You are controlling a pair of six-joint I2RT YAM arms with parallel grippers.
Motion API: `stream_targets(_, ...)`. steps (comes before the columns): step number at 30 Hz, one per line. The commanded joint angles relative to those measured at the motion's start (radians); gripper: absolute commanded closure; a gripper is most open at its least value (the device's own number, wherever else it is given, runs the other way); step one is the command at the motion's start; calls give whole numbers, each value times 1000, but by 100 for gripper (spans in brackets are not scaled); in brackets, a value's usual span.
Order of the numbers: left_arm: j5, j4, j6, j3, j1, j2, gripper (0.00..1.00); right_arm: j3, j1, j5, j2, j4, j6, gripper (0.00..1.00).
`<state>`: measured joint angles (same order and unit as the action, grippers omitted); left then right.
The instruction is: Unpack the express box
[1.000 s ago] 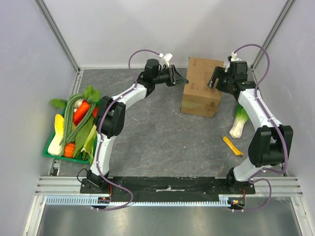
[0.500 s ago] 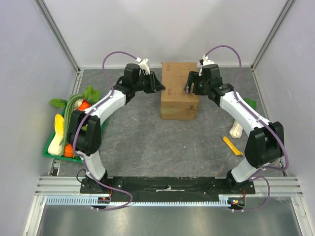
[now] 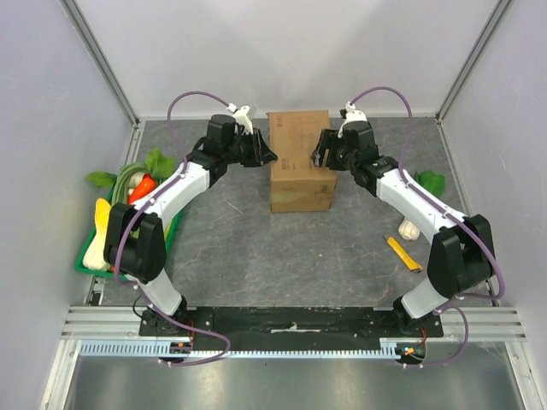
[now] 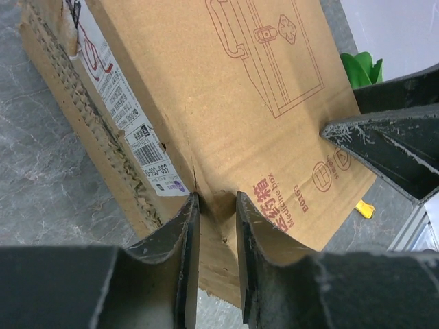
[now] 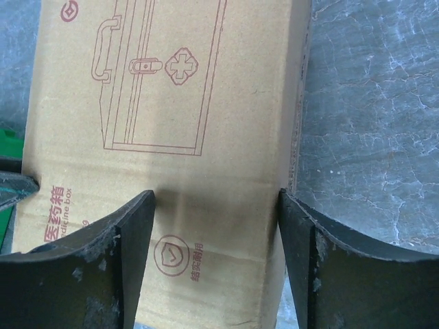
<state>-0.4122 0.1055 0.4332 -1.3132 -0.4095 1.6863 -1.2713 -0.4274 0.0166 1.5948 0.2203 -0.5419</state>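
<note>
While the express box [image 3: 299, 166] stands on the desk [image 3: 256, 248], its left edge is pinched by the left claw [image 4: 217, 202]; the right claw [image 5: 214, 199] grips its right side, fingers wide apart.

My left gripper [image 4: 217, 209] pinches the express box's [image 3: 299, 162] near edge; my right gripper [image 5: 216, 205] grips its right side, spread wide.
</note>
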Motion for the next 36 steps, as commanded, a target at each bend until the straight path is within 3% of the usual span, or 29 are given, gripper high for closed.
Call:
stream_targets(1, -329, -178, 30, -128, -140, 38, 70, 124, -103, -456, 11, -120, -179, 34)
stream_targets(8, -367, -207, 21, -158, -164, 46, 69, 289, 13, -680, -6, -399, -320, 40)
stream_targets(12, -393, -225, 19, -167, -178, 50, 68, 360, 56, -715, -21, -525, -398, 40)
stream_targets(20, -427, -230, 38, -199, -207, 107, 64, 389, 91, -552, -90, -320, -262, 36)
stream_targets(26, -415, -189, 27, -230, -207, 110, 63, 382, 105, -256, -174, -106, -225, 31)
stream_targets(32, -170, -38, -137, -277, -186, 7, 44, 279, 107, 162, -320, 154, -233, 22)
stream_targets(34, -53, -3, -157, -276, -151, -22, 28, 242, 107, 166, -331, 160, -155, 18)
stream_targets(36, -7, -1, -166, -250, -111, -54, 4, 214, 105, 152, -325, 162, -116, 9)
